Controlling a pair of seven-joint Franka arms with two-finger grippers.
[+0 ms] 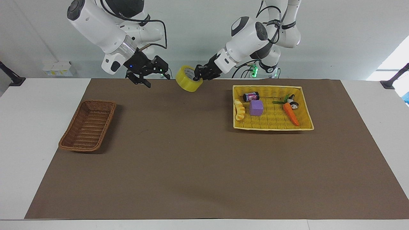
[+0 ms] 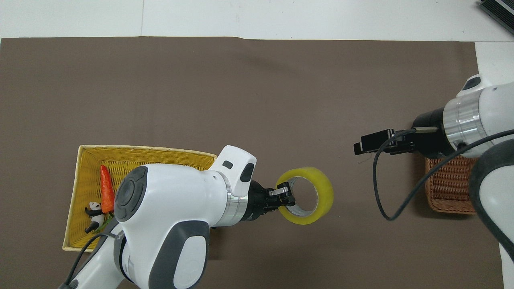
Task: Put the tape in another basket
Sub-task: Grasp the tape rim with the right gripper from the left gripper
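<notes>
The yellow tape (image 1: 186,85) hangs in the air over the brown mat, near the robots' edge of the table. My left gripper (image 1: 197,77) is shut on the roll's wall, one finger inside the white core. In the overhead view the tape (image 2: 326,192) sticks out from the left gripper (image 2: 283,195). My right gripper (image 1: 158,80) is open and empty in the air, pointing at the tape with a small gap between them. It also shows in the overhead view (image 2: 363,146). The brown wicker basket (image 1: 88,129) sits empty at the right arm's end of the table, partly covered by that arm in the overhead view (image 2: 445,192).
The yellow basket (image 1: 271,127) at the left arm's end holds a purple cube (image 1: 256,107), a carrot (image 1: 290,114), a small can (image 1: 251,96), a panda figure and a yellow pastry. In the overhead view the left arm hides much of the yellow basket (image 2: 82,188).
</notes>
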